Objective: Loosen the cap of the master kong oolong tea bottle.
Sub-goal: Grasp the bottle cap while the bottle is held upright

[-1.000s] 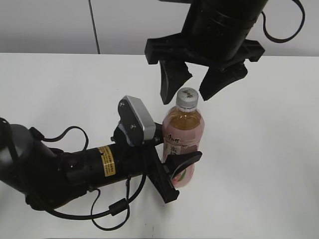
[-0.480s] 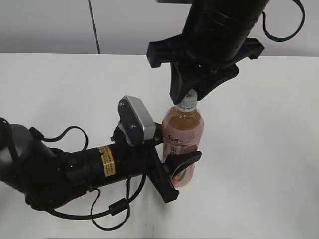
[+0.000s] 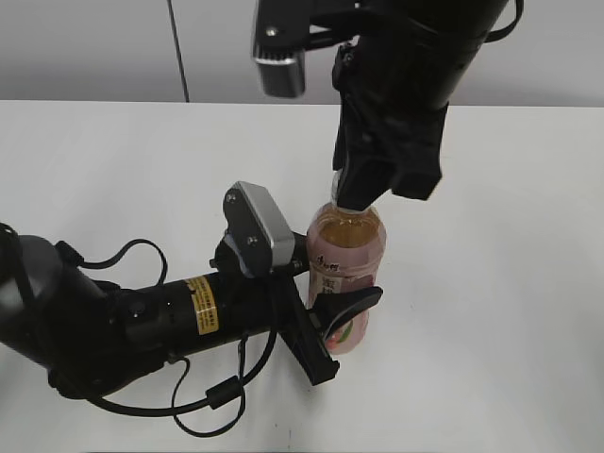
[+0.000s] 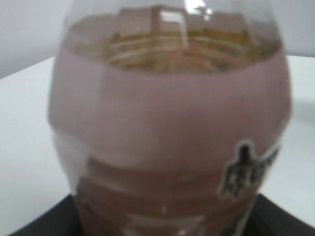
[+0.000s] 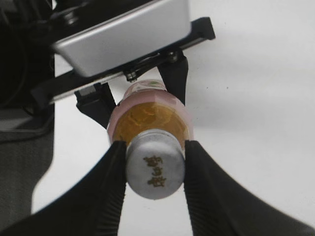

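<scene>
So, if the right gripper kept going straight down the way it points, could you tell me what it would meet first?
Probably the cap itself: the right gripper is already shut on it from above, so further travel would press onto the bottle, held by the left gripper.

The bottle (image 3: pixel 344 274) stands on the table (image 3: pixel 510 283), cap (image 5: pixel 155 169) on top.

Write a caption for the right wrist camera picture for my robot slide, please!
Seen from above, the right gripper pinches the white cap of the tea bottle between its black fingers.
</scene>
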